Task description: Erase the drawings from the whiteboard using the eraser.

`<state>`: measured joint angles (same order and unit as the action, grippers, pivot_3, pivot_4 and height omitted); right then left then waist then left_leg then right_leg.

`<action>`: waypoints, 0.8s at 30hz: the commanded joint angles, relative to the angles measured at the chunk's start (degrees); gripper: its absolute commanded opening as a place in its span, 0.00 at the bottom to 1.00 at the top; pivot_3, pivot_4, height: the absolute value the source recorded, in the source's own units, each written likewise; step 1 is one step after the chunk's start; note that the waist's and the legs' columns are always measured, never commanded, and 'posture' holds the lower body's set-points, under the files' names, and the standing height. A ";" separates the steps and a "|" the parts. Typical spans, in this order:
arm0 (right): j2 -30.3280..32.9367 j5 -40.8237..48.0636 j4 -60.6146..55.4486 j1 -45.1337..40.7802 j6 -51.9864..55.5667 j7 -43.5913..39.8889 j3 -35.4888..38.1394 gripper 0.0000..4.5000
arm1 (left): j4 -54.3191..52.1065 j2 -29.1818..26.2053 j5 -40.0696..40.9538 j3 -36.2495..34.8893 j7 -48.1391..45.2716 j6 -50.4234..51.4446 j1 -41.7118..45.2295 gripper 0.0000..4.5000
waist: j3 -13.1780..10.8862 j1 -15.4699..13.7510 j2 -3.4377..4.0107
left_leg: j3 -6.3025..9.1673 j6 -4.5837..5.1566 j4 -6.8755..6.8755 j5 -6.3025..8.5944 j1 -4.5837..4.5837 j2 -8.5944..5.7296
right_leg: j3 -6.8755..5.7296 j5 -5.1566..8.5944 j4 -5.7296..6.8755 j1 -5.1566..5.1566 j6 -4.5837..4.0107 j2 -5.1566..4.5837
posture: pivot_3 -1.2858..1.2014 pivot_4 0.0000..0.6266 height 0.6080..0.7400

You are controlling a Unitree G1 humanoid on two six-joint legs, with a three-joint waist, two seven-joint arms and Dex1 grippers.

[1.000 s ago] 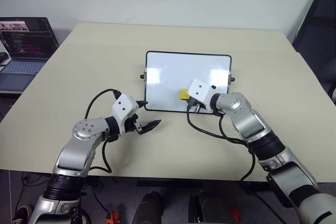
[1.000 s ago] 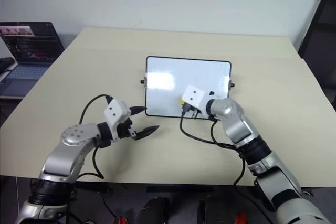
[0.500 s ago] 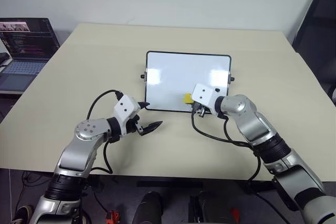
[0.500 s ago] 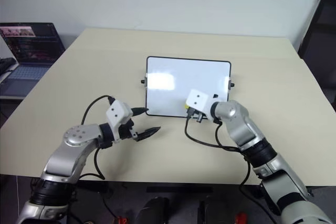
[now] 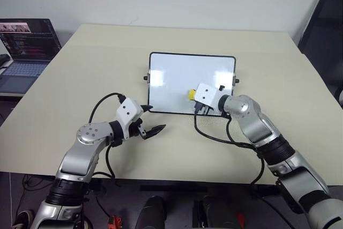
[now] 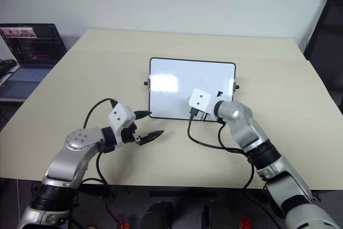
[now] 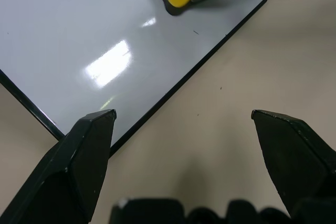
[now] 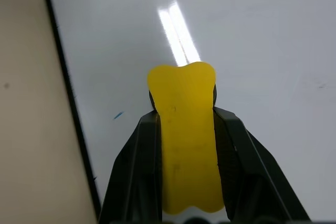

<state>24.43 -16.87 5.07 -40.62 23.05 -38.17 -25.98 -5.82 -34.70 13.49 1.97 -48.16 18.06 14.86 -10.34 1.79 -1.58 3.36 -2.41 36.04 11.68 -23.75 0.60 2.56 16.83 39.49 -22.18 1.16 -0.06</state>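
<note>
The right end effector point(image 8: 186, 145) grips the eraser point(image 8: 185, 129) by its long sides, on the whiteboard point(image 5: 177, 79) near its front edge. The left end effector point(image 7: 184, 129) hangs wide open over the tabletop point(image 5: 96, 68). The eraser appears light and slightly compressible; maintain a firm mid-body hold while wiping the glossy, slippery surface.

The whiteboard point(image 5: 185, 81) lies flat on the table point(image 5: 80, 79), near its middle. The eraser point(image 5: 190, 95) rests on the whiteboard, toward its near edge and right of its centre, with the right gripper point(image 8: 184, 129) clamped on it from the near side. The left gripper point(image 5: 151, 120) hangs over the table just off the whiteboard's near left corner. A laptop point(image 5: 24, 52) stands well left of the whiteboard, beyond the table's left edge.
</note>
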 commanded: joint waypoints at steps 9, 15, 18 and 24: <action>0.88 -6.02 2.42 -0.87 -5.54 4.02 0.04 0.22 | -1.34 0.02 0.37 -0.36 -0.17 -0.73 0.29 1.00 | 0.00 0.06 0.00 | -0.03 0.00 0.04 -0.01 0.08 0.05 | 0.01 0.00 0.03 0.04 0.00 0.02 | 0.52 0.24 1.00; -0.72 -5.81 3.18 -1.51 -6.82 6.15 1.24 0.22 | -1.62 0.00 0.52 -0.31 -0.36 -0.58 0.19 1.00 | 0.00 0.06 0.00 | -0.05 0.01 0.03 -0.03 0.10 0.06 | 0.02 -0.01 0.05 0.03 -0.02 0.02 | 0.52 0.24 1.00; -0.44 -5.55 2.01 -0.49 -6.38 4.58 0.86 0.22 | -1.82 0.01 0.58 -0.30 -0.35 -0.50 0.07 1.00 | 0.00 0.07 0.00 | -0.06 0.02 0.01 -0.02 0.09 0.04 | 0.03 -0.01 0.04 0.03 -0.02 0.02 | 0.52 0.24 1.00; 1.14 -3.81 -2.73 3.71 -3.89 -2.79 -0.19 0.22 | -2.13 0.15 0.60 -0.10 -0.28 -0.23 0.08 1.00 | 0.00 0.03 0.00 | -0.03 0.02 0.00 -0.02 0.08 0.03 | 0.01 -0.01 0.03 0.04 -0.02 0.02 | 0.52 0.24 1.00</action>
<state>25.58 -21.41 4.11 -37.61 17.64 -39.72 -26.74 -6.11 -34.57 13.63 2.06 -48.28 18.28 14.55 -10.34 1.82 -1.58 3.32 -2.39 36.04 11.66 -23.67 0.63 2.58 16.82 39.52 -22.14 1.14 -0.04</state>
